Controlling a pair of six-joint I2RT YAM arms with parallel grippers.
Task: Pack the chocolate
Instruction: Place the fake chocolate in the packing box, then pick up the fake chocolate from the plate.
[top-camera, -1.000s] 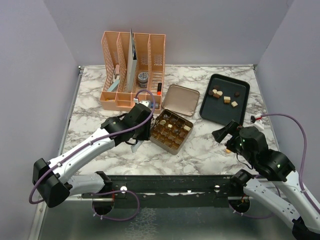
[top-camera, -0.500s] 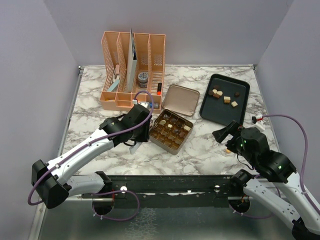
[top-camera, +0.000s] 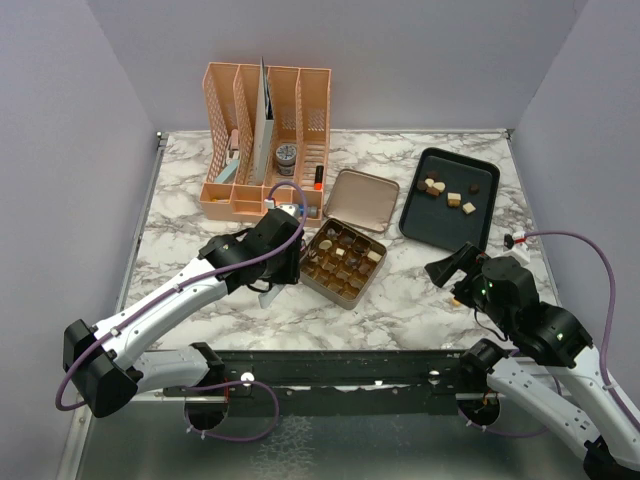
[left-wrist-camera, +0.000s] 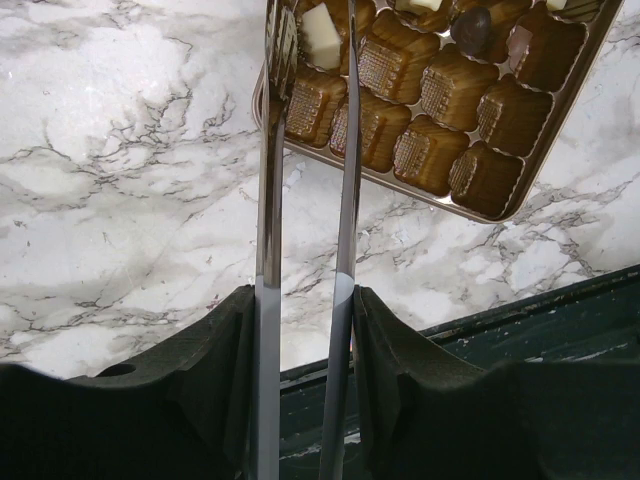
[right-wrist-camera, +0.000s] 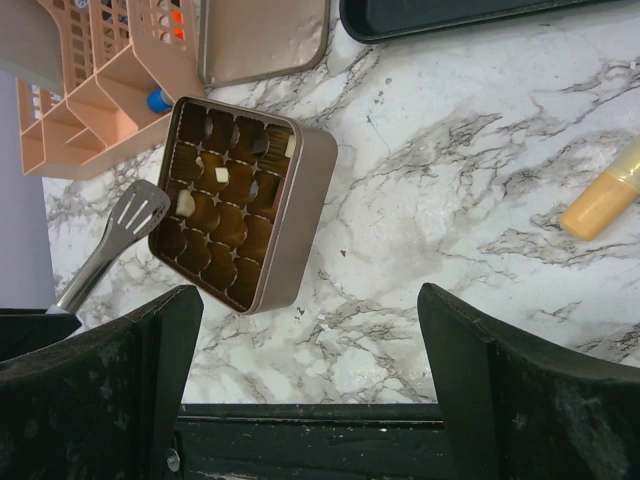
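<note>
Left gripper (top-camera: 284, 264) clamps tongs (top-camera: 268, 291) at the tin (top-camera: 336, 291); right gripper (top-camera: 449, 268) hangs open.
Top view: the tin sits mid-counter (top-camera: 190, 215) with some chocolate (top-camera: 449, 197) in its cells and more on the dark tray (top-camera: 421, 217) toward the far right corner. Left wrist: fingers (left-wrist-camera: 400, 345) squeeze both tongs arms, which reach over the tin's corner beside a white piece (left-wrist-camera: 318, 22). Right wrist: its jaws are spread wide with nothing between them, above the counter's near edge.
</note>
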